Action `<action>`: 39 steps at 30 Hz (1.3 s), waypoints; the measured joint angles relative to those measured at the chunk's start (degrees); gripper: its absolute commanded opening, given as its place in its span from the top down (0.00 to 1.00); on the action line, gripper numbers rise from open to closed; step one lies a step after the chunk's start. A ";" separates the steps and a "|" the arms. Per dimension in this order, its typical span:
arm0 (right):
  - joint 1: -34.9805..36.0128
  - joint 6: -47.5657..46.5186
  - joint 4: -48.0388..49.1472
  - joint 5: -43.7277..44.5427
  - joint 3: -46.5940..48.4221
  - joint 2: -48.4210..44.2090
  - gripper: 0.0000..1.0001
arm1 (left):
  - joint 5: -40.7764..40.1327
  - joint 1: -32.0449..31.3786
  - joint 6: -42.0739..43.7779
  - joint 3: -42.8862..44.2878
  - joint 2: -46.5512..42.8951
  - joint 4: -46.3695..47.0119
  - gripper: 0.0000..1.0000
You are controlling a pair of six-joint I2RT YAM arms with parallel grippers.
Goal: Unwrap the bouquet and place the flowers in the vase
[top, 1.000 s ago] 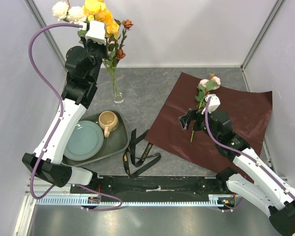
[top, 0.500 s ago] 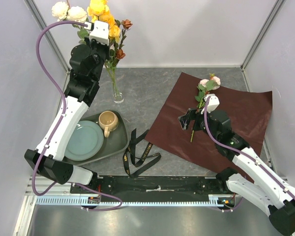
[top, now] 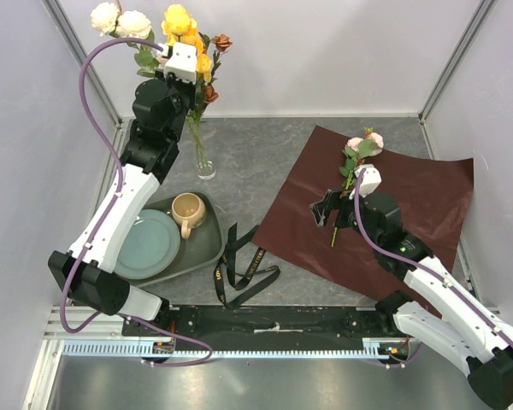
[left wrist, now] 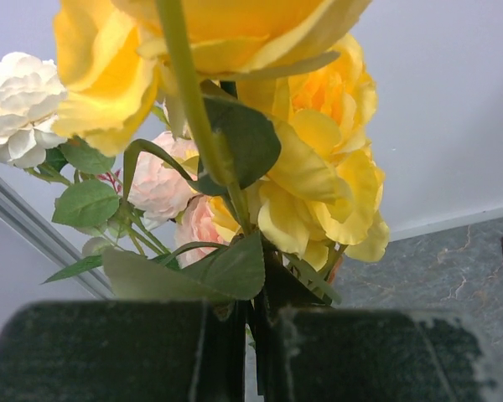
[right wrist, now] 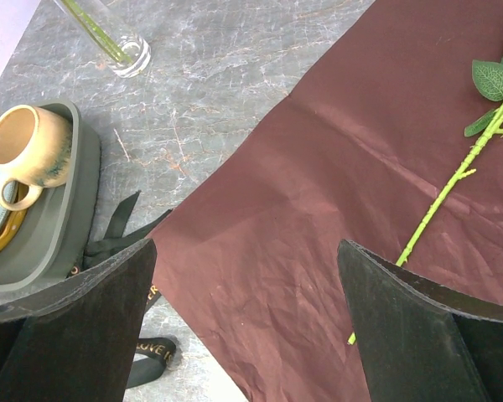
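My left gripper (top: pixel 186 68) is raised high at the back left, shut on the green stem of a yellow rose spray (top: pixel 181 24). In the left wrist view the yellow blooms (left wrist: pixel 318 167) fill the frame above the shut gripper (left wrist: pixel 251 311), with a white rose (left wrist: pixel 17 109) and pink buds (left wrist: pixel 163 184) behind. The clear glass vase (top: pixel 205 166) stands below, holding stems with rust-orange blooms (top: pixel 210 92). The maroon paper (top: pixel 410 213) lies flat at right, with a pink rose spray (top: pixel 352 162) on it. My right gripper (top: pixel 325 207) hovers open over the paper (right wrist: pixel 318 167), empty, beside the stem (right wrist: pixel 453 184).
A dark tray (top: pixel 207 248) at the front left holds a teal plate (top: pixel 145 243) and a tan mug (top: pixel 188 209). The black ribbon (top: pixel 244 269) with gold letters lies loose between the tray and the paper. White walls close in the back and both sides.
My left arm has swung right and a little down with the yellow spray, bringing it closer over the vase. The right arm has not moved.
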 measured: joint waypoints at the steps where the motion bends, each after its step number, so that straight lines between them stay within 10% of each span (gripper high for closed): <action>1: 0.00 0.00 0.02 0.00 -0.09 -0.02 0.04 | -0.04 0.00 -0.07 -0.15 0.04 0.07 0.98; 39: 0.00 1.44 1.05 -1.29 -1.36 0.28 0.04 | -2.27 0.00 -6.38 -15.93 -1.57 8.59 0.98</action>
